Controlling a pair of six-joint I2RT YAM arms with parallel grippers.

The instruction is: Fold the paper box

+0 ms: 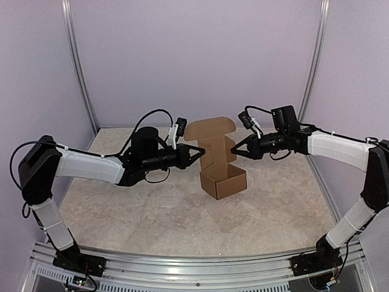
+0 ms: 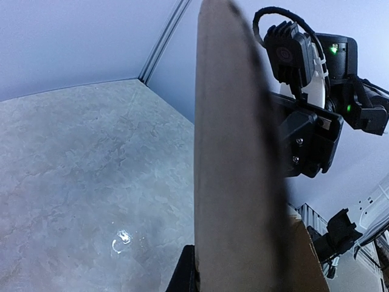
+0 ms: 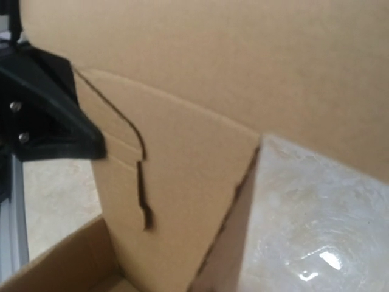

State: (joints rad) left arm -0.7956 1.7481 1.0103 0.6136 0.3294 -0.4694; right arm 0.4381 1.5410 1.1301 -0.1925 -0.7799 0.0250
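The paper box (image 1: pixel 216 159) has its lid flap standing straight up at dead centre, a wall between my left fingers (image 1: pixel 198 152) at 9 o'clock and my right fingers (image 1: pixel 236 150) at 3, so there's no way straight across. Both sets are hard up against the card, no slack. The carton mouth is open from above. The tabletop (image 1: pixel 152 213) at 6 o'clock is wide open. The back wall (image 1: pixel 194 61) closes off 12.

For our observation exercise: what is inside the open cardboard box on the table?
From above, the box shows only bare brown inner walls; nothing lies visibly in it. Its near wall hides part of the floor, so a small item cannot be ruled out.
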